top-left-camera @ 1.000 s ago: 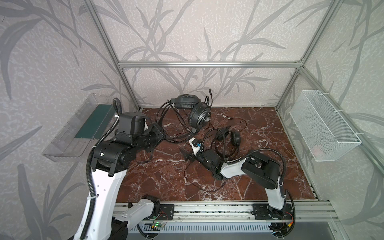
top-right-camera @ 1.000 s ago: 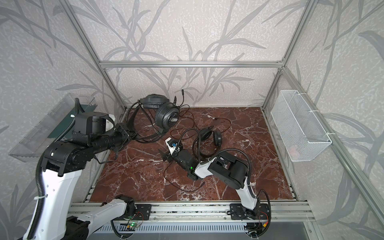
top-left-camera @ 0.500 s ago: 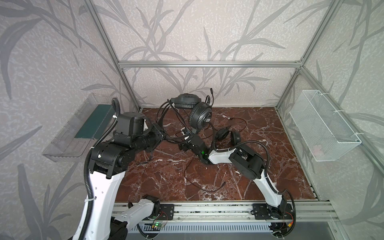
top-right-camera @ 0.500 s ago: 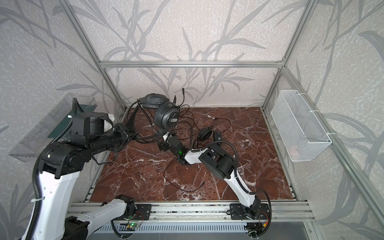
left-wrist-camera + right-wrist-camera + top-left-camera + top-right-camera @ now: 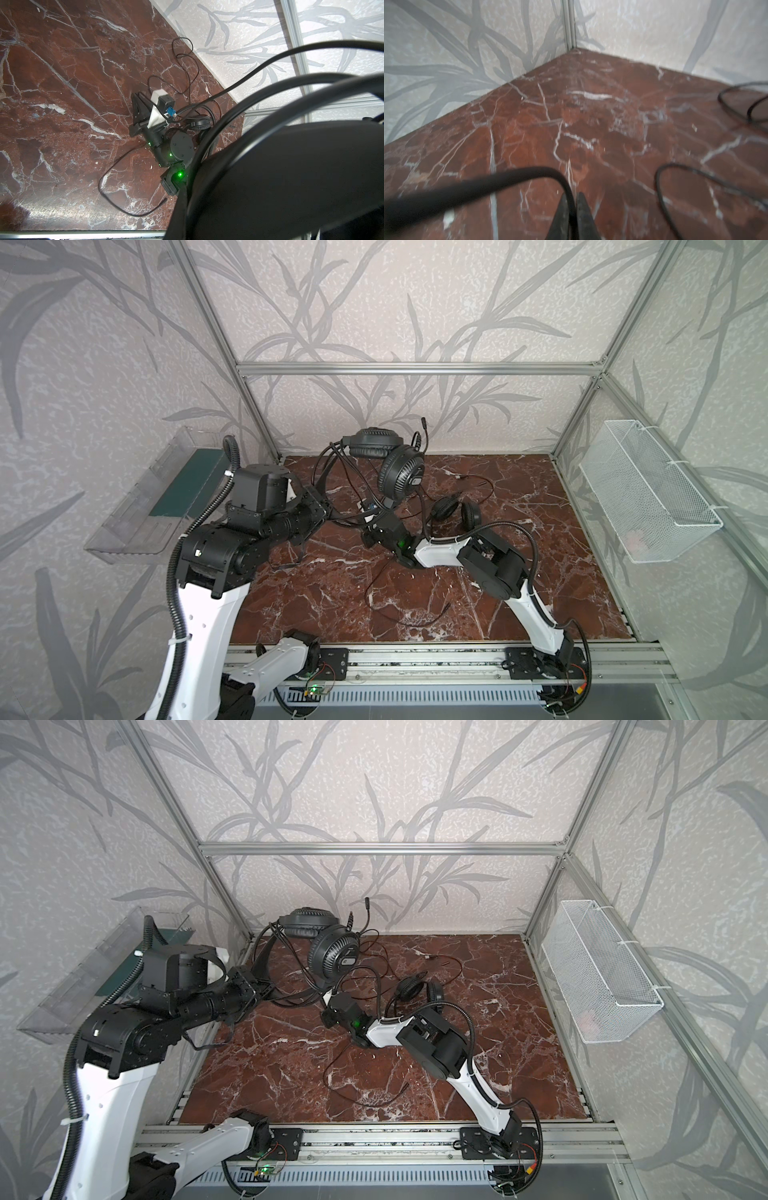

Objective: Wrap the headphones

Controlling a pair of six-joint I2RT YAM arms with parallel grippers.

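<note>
Blurred cable (image 5: 519, 173) pinched in right end effector (image 5: 572, 195); headphones (image 5: 400, 480) clamped in left end effector (image 5: 323, 506), contact hidden

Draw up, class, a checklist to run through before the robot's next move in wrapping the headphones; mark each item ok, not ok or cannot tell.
1. Left tool shut on the large headset's headband: ok.
2. Right tool shut on a cable: ok; it runs between the closed jaws.
3. Which headset that cable belongs to: cannot tell.
4. Cables untangled: not ok; loops cross between the large headset and the small headset.
5. Loose cable end lying free on the table: ok.
</note>
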